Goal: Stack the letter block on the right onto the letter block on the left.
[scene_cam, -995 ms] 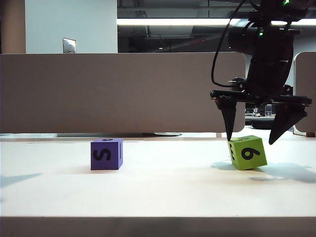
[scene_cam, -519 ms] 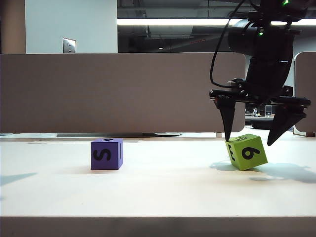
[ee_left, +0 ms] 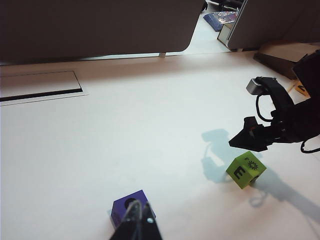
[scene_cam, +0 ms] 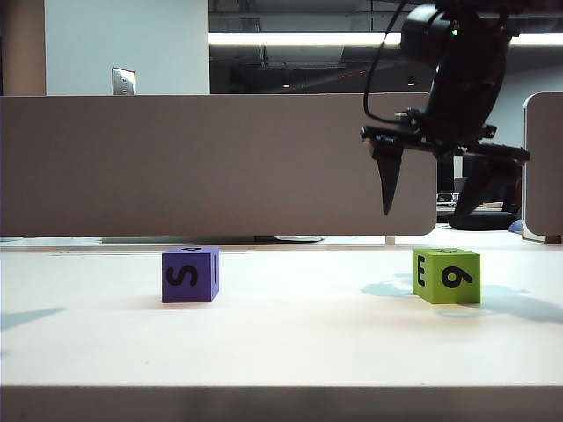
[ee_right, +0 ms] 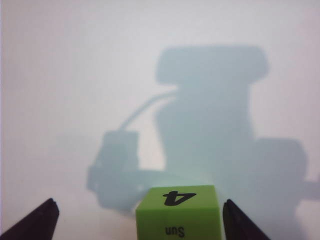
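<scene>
Our right gripper (scene_cam: 428,200), fingers wide and empty, has risen up and left; the green block (scene_cam: 447,275), tilted 1 second ago, sits flat, ungrasped. Our left gripper (ee_left: 136,220) hovers over the purple block (scene_cam: 190,274), its fingers closed.

Grey partition (scene_cam: 211,163), ceiling striplight (scene_cam: 299,39)

Count on worktop (scene_cam: 281,352): two letter blocks. One purple block (scene_cam: 190,274), well apart from the right tool (scene_cam: 424,211) and far below the left tool (ee_left: 136,227). One green block (scene_cam: 447,275), below the right tool, not touching. Tools: two; right one spread wide, left one's tips close together. Partition panels (scene_cam: 211,165) behind: two.
</scene>
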Robot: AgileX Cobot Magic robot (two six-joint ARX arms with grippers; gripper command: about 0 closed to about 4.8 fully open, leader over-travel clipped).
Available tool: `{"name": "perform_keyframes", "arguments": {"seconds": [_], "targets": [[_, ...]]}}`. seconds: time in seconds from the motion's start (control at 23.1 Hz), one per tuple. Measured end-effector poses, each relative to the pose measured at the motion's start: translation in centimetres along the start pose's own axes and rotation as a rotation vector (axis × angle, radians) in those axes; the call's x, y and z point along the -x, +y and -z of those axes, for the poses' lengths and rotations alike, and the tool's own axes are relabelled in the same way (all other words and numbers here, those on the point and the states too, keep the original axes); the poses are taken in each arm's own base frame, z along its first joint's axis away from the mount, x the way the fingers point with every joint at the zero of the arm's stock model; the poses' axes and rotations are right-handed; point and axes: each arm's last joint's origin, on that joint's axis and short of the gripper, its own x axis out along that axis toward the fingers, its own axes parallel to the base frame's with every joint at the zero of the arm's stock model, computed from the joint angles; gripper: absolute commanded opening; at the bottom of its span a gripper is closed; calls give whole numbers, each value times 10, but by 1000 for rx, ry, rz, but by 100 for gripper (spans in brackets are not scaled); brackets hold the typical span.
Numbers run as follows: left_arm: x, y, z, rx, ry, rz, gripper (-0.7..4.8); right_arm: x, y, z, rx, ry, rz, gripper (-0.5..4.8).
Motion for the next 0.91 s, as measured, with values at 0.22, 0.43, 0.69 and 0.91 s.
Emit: {"name": "perform_keyframes", "arguments": {"seconds": [0.22,0.43,0.69,0.91], "targets": [[0,0,2,5,15,-1,-5,-9,-4,9,23,87,61,479],[0,0,1,5,14,-1,-5,-13,-5,13,33,125,78,479],[1,0,1,5,13,-1,-5,-38,-8,23,46,231,116,479],[1,0,1,4,12,-1,-5,-40,-8,23,49,245,119,260]]}}
